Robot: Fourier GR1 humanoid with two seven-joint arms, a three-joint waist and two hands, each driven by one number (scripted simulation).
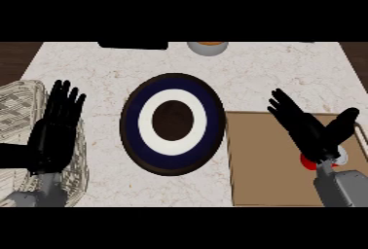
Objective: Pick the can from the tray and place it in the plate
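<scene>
**Head view: right hand over the can on the tray, plate bare at centre**

Head view, looking steeply down on the marble counter [273, 68]. At centre I see the plate [173, 123], a dark rim around navy, white and brown rings, with nothing on it. Just right of it lies the brown tray [266, 165], its left edge close beside the plate's rim.

My right hand [310, 130] is over the tray's right part, fingers straight and spread toward the far left, thumb standing apart toward the right; it grips nothing that I can make out. The can [309, 163] shows only as a red sliver with a pale grey end just near of the palm, mostly hidden by the hand and wrist. I cannot tell whether hand and can touch.

My left hand [56, 124] rests at the left, fingers straight and pointing far, over a woven basket [18, 104] at the counter's left edge.

At the far edge sit a grey bowl [208, 47] with orange contents and, left of it, a flat black object [133, 44].
</scene>
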